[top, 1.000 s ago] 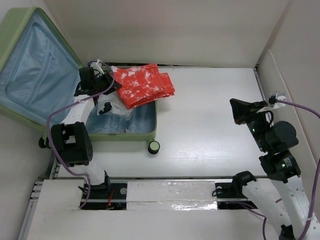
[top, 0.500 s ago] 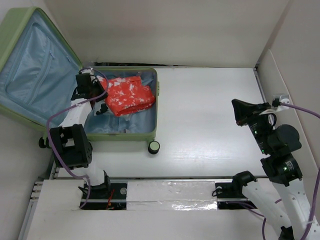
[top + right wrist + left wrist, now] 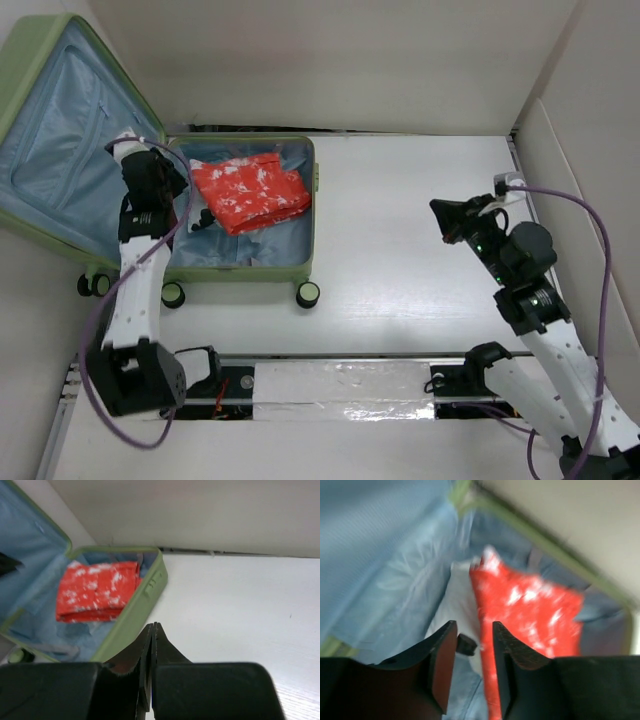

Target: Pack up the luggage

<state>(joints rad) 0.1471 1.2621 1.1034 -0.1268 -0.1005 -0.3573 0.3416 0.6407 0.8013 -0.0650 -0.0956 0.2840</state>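
Note:
The luggage [image 3: 60,130], a light green suitcase, lies open at the back left, with its blue-lined lid leaning against the wall. A folded red cloth with white print [image 3: 248,192] rests in its base on a white garment [image 3: 455,595]. My left gripper [image 3: 170,185] hovers over the base's left side, just left of the red cloth [image 3: 525,600]. It [image 3: 473,625] is open, holding nothing, with a black strap buckle [image 3: 466,645] showing beyond the gap. My right gripper [image 3: 440,210] is shut and empty above the bare table, far right of the suitcase [image 3: 145,592].
Black-and-green wheels [image 3: 308,294] stick out at the suitcase's front edge. A pale wall runs along the back, and a board panel [image 3: 560,130] stands at the right. A foil-taped strip [image 3: 340,385] crosses the near edge between the arm bases. Purple cables trail from both arms.
The red cloth went from the suitcase's back rim down into the base. My left gripper let it go, opened and drew back left. My right gripper shifted slightly inward and stayed shut.

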